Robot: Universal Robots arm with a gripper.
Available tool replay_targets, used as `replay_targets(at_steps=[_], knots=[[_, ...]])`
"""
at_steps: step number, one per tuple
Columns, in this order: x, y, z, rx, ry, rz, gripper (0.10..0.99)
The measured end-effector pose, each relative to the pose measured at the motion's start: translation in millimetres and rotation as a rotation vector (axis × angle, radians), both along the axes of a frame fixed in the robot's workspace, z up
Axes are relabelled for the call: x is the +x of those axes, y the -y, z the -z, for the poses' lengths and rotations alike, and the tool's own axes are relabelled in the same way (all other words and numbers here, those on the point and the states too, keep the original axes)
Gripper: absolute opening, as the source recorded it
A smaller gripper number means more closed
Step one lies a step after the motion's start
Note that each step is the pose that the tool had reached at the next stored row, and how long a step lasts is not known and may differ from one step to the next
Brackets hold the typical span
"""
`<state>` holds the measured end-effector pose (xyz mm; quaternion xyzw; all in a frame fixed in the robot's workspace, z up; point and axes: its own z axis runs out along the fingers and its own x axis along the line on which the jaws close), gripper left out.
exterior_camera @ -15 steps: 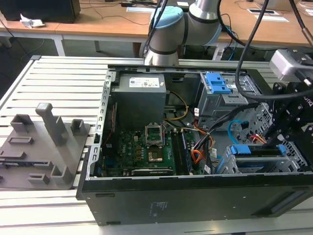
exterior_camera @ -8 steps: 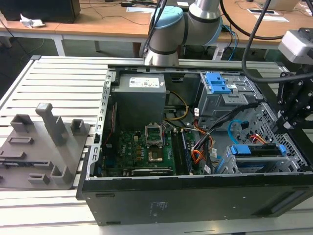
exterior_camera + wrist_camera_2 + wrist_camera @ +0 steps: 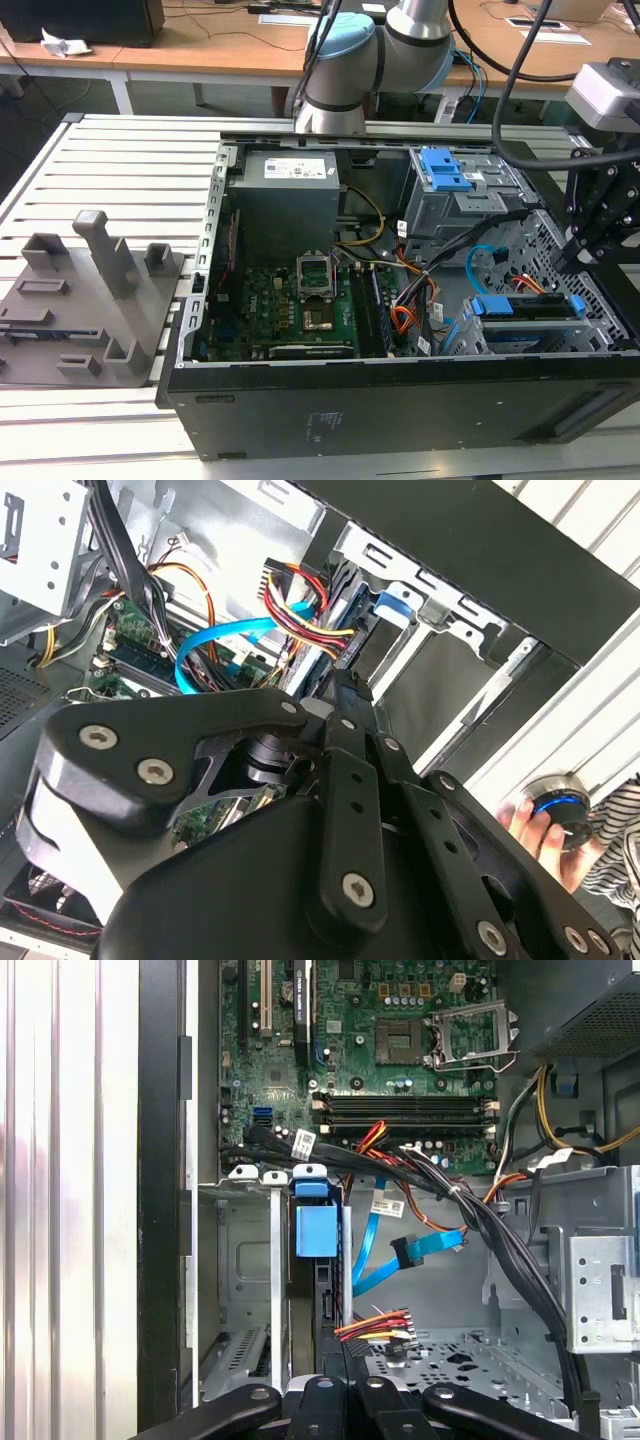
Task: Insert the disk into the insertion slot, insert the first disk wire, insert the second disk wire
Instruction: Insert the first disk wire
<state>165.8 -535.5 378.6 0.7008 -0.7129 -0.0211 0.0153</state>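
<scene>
Inside the black metal computer case (image 3: 400,410) sit a green motherboard (image 3: 270,300) and a grey power supply box (image 3: 285,205); outside it, a grey plastic fixture (image 3: 100,310).

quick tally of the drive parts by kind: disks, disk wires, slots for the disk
disks: 1, the blue-framed disk
disk wires: 2, the orange-red bundle and the light-blue cable
insertion slots: 1, the low grey cage
total: 4

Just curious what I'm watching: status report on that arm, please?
Gripper near disk. Disk seated in slot, orange-red wires at its edge. Blue cable loops alongside, plug clear of disk.
</scene>
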Motion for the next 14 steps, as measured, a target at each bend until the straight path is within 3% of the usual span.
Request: replay_targets(at_steps=[7, 14], knots=[[-15.2, 0.9, 7.7, 0.0, 0.0, -0.001, 0.106], [-15.4, 0.8, 7.9, 0.0, 0.0, -0.001, 0.106]])
